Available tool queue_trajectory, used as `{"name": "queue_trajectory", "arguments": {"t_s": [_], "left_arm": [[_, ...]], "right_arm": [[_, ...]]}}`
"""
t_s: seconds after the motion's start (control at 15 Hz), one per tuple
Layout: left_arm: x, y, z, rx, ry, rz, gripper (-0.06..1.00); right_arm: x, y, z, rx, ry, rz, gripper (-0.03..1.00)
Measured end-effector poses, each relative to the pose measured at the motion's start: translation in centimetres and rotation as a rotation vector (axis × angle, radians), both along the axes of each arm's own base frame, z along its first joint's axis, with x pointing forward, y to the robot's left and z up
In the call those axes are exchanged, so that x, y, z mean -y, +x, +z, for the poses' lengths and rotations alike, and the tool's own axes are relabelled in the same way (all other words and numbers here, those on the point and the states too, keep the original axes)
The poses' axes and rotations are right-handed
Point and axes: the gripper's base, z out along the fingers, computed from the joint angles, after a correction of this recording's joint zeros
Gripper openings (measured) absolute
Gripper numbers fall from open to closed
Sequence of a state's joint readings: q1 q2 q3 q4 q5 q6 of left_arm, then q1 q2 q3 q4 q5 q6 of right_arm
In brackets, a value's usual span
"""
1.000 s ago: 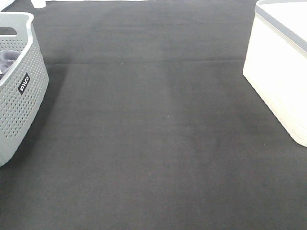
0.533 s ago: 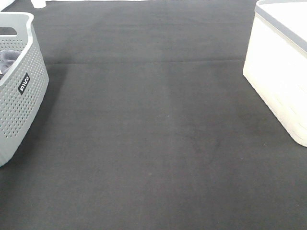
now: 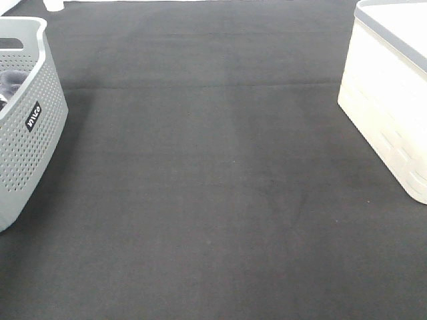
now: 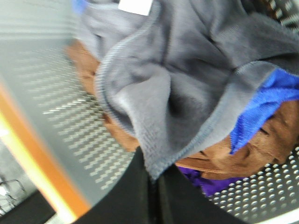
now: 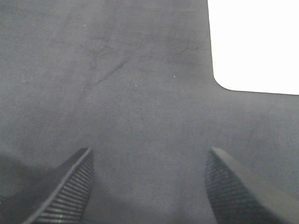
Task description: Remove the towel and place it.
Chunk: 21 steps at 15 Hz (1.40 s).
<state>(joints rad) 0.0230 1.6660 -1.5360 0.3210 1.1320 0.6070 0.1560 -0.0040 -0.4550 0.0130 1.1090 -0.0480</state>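
Towel [image 4: 187,79] hem sits pinched in my closed left gripper [image 4: 152,179], the rest draped over a brown cloth [image 4: 243,154] and a blue cloth [image 4: 266,107] inside the basket [image 4: 60,116]. From above, less grey shows there than a second ago; I judge my pull has begun. Farther off, my right gripper [image 5: 147,186] hangs spread over the mat [image 5: 140,93].

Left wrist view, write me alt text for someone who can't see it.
The left gripper is shut on a hemmed edge of the grey-blue towel inside the perforated grey basket. A brown cloth and a bright blue cloth lie under it.
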Motion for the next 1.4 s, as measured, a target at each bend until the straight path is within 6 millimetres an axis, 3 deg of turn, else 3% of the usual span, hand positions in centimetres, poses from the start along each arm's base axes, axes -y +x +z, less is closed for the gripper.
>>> {"name": "queue_trajectory", "arguments": {"t_s": [0.07, 0.27, 0.67, 0.8, 1.2, 1.4], "left_arm": [[0.0, -1.1, 2.6, 0.079, 0.001, 0.003, 0.00], [0.1, -3.5, 7.3, 0.221, 0.001, 0.005, 0.00], [1.3, -6.3, 13.8, 0.491, -0.110, -0.054, 0.00], [2.2, -6.6, 15.4, 0.547, -0.182, -0.134, 0.00], [3.6, -7.3, 18.7, 0.695, -0.287, -0.224, 0.00], [6.0, -8.0, 20.5, 0.758, -0.306, -0.333, 0.00]], "right_arm": [[0.0, 0.0, 0.0, 0.000, 0.000, 0.000, 0.66], [0.0, 0.0, 0.0, 0.000, 0.000, 0.000, 0.66], [-0.1, 0.0, 0.0, -0.001, 0.006, 0.004, 0.66], [-0.4, 0.0, 0.3, 0.012, 0.039, 0.024, 0.66], [-2.4, 1.8, 3.5, 0.005, 0.078, 0.241, 0.66], [-3.7, 3.7, 4.8, 0.022, 0.162, 0.316, 0.66]]}}
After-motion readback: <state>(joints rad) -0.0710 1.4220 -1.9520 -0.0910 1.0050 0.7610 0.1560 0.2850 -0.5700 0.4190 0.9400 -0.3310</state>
